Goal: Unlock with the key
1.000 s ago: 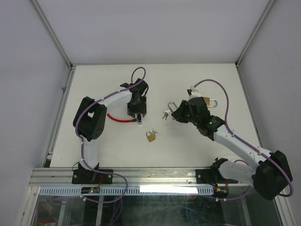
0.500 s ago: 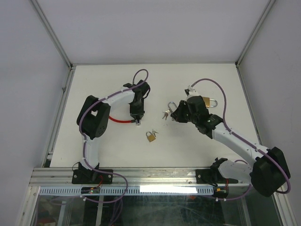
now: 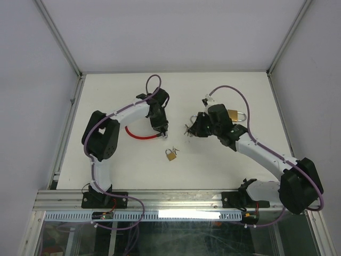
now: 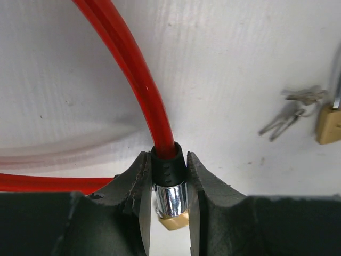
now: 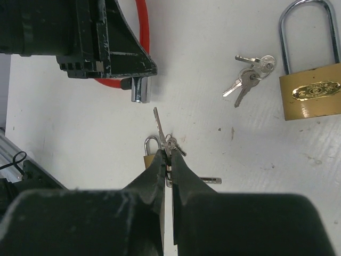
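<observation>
Left hand (image 4: 166,161) grips red cable lock (image 4: 137,80); right hand (image 5: 168,159) pinches key (image 5: 157,120).
Brass padlocks (image 5: 310,92) (on the table (image 3: 106,96)): perhaps three.

Glossy red plastic cable (image 4: 133,74), shiny chrome barrel (image 4: 170,198), brass padlock (image 5: 314,98).

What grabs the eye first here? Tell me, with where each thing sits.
The red cable lock stands out most, looping left of centre, its chromed end pinched in the left end effector. Just right of it, the right end effector grips a key, blade aimed roughly toward that end. A large brass padlock lies further right, a small brass padlock nearer the arms.
</observation>
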`<state>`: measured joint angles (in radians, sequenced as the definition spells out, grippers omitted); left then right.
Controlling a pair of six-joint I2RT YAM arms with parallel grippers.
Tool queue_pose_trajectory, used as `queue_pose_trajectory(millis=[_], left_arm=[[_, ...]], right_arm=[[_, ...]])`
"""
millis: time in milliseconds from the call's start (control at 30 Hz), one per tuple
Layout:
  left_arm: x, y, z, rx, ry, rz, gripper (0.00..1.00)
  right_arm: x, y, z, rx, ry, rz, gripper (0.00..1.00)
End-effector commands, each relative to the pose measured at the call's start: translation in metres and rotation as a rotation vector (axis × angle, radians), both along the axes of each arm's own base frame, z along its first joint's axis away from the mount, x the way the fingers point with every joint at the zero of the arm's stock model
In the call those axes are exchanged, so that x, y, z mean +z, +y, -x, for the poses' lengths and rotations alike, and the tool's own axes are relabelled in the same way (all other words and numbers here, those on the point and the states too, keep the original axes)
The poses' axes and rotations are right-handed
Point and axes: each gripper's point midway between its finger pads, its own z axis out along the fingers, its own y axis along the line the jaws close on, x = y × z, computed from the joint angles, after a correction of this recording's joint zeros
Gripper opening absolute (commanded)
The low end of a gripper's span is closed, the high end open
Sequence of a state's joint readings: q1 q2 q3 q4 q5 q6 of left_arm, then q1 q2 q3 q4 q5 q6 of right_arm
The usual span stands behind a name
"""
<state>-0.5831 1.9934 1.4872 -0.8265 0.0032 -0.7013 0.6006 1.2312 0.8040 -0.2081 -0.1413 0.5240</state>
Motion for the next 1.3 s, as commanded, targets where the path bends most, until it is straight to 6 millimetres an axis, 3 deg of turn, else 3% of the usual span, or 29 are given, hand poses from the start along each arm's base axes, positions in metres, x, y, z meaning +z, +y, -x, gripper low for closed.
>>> queue_pose_trajectory(millis=[0,167,333,667,900,1267], left_arm=[[0.069,-0.033,-0.016,0.099,-0.113,0.252,0.00],[0.099,-0.031,-0.026,0.200,-0.161,0.361,0.00],[0.113,-0.035,-0.027,0.231,-0.164,0.458,0.00],[0.125,-0.040,-0.024,0.233,-0.167,0.517,0.00],[0.129,-0.041,-0.023,0.221,-0.171,0.526,0.00],[0.128,-0.042,-0.023,0.213,-0.168,0.532,0.00]], right_arm=[[0.029,0.016,-0.007,0.047,-0.049,-0.077,0.00],[0.028,0.021,-0.003,0.055,-0.019,-0.110,0.00],[0.026,0.031,0.000,0.073,0.011,-0.149,0.00],[0.022,0.056,-0.002,0.096,0.073,-0.247,0.00],[0.010,0.058,-0.005,0.072,0.116,-0.229,0.00],[0.016,0.066,-0.008,0.083,0.118,-0.272,0.00]])
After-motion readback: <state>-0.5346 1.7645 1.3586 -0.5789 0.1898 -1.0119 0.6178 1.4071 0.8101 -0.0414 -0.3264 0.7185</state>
